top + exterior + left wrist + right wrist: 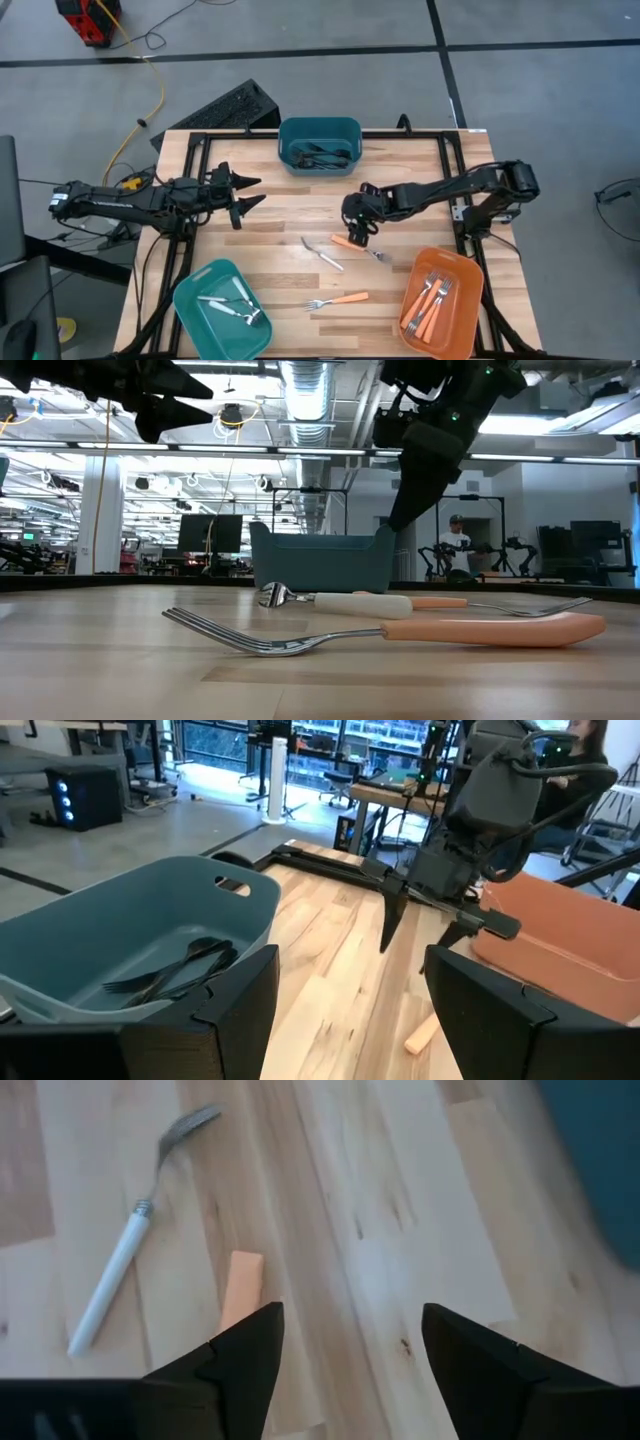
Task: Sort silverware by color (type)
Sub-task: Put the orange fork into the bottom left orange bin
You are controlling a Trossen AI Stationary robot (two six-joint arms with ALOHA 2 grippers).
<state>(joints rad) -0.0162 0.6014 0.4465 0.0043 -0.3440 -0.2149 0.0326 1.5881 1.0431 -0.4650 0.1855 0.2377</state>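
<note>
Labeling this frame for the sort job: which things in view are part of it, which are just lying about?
Job:
- loose white-handled fork
- two loose orange-handled forks
- dark utensils in the far bin
- white pieces in the near teal bin
- orange forks in the orange bin
- right pincer, open over the fork

Lying about:
- keyboard
- yellow cable

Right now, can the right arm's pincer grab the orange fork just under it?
Probably yes. The right pincer hangs open right above the orange-handled fork, whose handle end shows beside its left-hand finger in the wrist view. Nothing lies on top; the white-handled fork lies apart.
</note>
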